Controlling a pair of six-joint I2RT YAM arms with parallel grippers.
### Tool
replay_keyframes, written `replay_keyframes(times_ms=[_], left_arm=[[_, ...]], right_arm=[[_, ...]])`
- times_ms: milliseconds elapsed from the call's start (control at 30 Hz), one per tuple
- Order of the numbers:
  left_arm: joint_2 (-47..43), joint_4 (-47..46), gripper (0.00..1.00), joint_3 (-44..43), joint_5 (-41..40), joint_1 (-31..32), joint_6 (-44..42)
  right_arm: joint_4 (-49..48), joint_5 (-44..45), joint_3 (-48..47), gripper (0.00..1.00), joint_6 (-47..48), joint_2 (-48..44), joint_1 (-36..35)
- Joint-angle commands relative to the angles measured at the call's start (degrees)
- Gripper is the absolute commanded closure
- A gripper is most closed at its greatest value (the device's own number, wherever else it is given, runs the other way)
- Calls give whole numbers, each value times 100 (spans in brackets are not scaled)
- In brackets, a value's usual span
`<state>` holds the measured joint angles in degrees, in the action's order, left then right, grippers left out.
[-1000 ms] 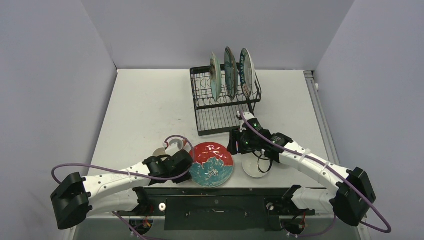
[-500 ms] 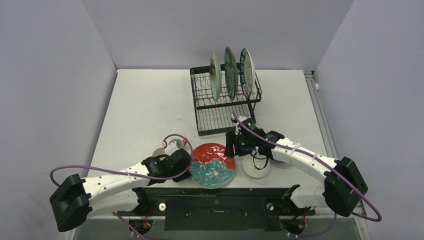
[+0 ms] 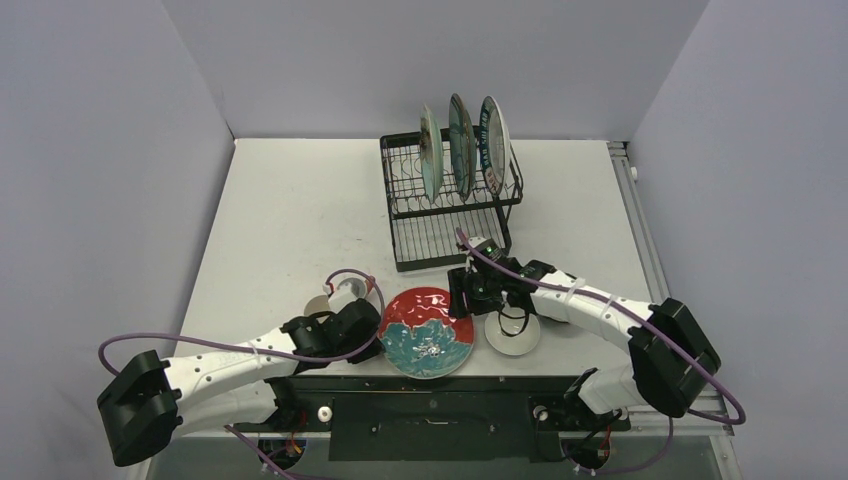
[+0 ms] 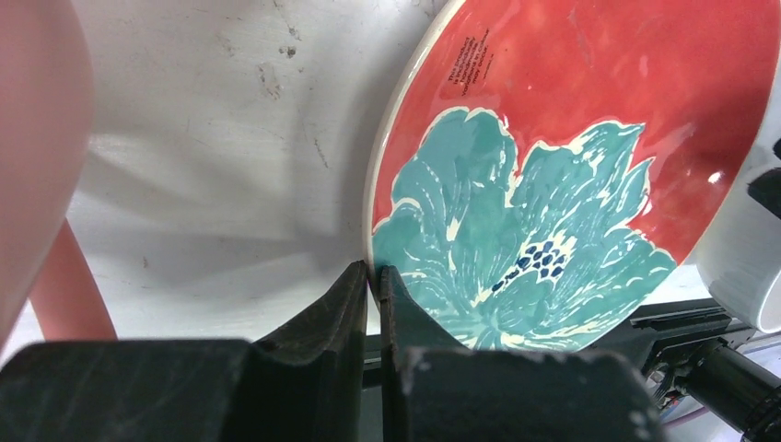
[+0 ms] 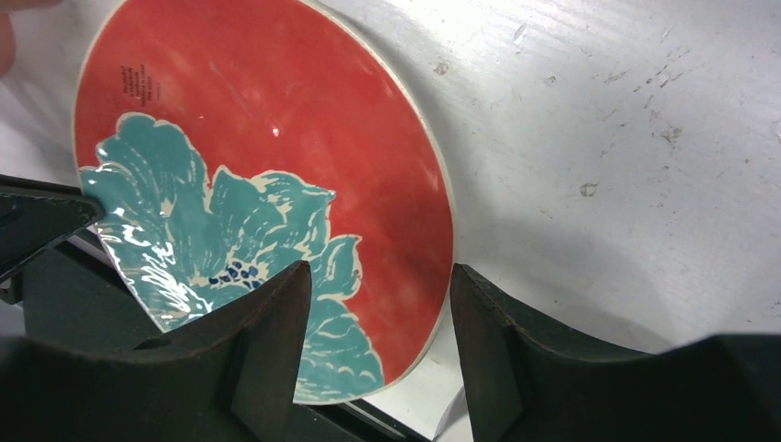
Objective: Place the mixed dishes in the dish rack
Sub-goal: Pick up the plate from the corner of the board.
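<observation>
The red plate with a teal flower point(image 3: 425, 330) is tilted up off the table near the front edge. My left gripper point(image 4: 372, 273) is shut on its left rim point(image 4: 376, 221). My right gripper point(image 5: 373, 276) is open, its jaws astride the plate's right rim point(image 5: 440, 212) without closing on it. A white bowl point(image 3: 513, 335) sits just right of the plate. A pink mug point(image 4: 37, 138) stands left of the plate, close to my left wrist. The black wire dish rack point(image 3: 450, 205) holds three upright plates point(image 3: 462, 145) at the back.
The rack's lower tray point(image 3: 432, 240) lies just beyond my right gripper. A black rail point(image 3: 440, 395) runs along the table's front edge under the plate. Grey walls close in the left, back and right.
My right gripper has come down to the plate's right rim. The left gripper has closed on the plate's left rim.
</observation>
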<state>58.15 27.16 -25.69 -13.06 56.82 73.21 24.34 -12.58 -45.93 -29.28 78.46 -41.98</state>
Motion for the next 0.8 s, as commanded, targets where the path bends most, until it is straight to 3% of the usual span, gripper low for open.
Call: replay_keyframes(times_ms=[0,767], left_arm=[[156,200,100,332,97,-17,-106],[237,-8,100,695,181,-52,-104]], right_arm=[[-186,165,-221,47,115,169,36],[52,384,-473,47,355,467,179]])
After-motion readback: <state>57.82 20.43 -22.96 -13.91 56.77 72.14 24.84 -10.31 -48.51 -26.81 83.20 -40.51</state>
